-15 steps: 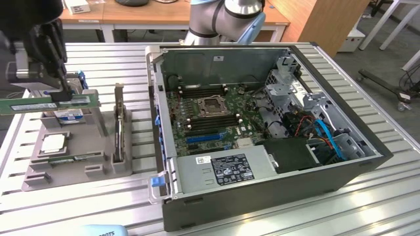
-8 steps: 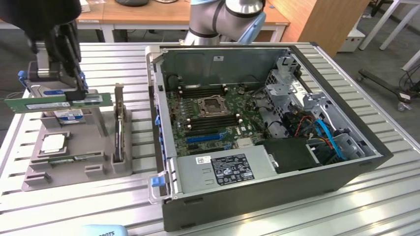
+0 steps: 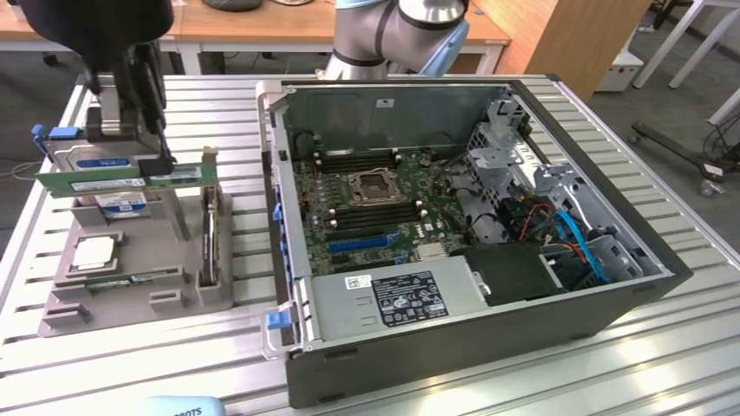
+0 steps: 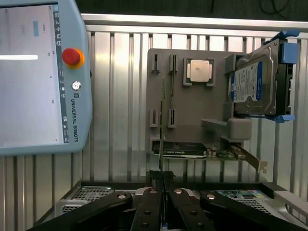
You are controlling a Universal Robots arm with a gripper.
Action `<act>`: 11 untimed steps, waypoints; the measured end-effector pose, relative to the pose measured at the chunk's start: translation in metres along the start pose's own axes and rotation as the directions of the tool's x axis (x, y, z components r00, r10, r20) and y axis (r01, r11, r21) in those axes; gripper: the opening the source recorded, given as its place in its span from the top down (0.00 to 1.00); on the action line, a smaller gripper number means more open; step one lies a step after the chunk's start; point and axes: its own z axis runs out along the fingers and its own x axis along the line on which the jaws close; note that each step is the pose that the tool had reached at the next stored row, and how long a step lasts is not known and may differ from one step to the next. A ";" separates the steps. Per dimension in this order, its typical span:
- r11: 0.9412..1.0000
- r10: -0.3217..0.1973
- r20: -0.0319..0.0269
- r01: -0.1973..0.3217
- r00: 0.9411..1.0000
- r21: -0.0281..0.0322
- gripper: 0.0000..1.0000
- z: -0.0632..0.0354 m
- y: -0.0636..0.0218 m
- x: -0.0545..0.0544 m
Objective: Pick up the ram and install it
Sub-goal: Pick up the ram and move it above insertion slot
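The ram (image 3: 110, 180), a long green stick with a white label, hangs level in the air above the grey parts holder (image 3: 110, 299) at the exterior view's left. My gripper (image 3: 125, 160) comes down from above and is shut on the ram's upper edge near its middle. In the wrist view the ram (image 4: 162, 125) shows edge-on as a thin line running out from between the closed fingers (image 4: 155, 185) of my gripper (image 4: 162, 179). The open computer case (image 3: 647, 290) lies to the exterior view's right, with the motherboard's memory slots (image 3: 360, 159) uncovered.
On the holder sit a silver processor (image 3: 93, 251), a hard drive with blue rails (image 3: 116, 204) and an upright dark card (image 3: 208, 234). A teach pendant (image 4: 38, 77) lies on the slatted table beside the holder. The case holds a power supply (image 3: 399, 299) and cables (image 3: 578, 238).
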 end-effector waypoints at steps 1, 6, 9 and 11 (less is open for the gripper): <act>1.000 0.000 0.000 0.000 1.000 0.000 0.89 0.0000 -0.0021 0.000; 1.000 0.000 0.000 0.000 1.000 0.000 0.89 -0.0003 -0.0128 0.000; 1.000 0.000 0.000 0.000 1.000 0.000 0.89 -0.0006 -0.0194 0.000; 1.000 0.000 0.000 0.000 1.000 0.000 0.89 -0.0006 -0.0242 0.000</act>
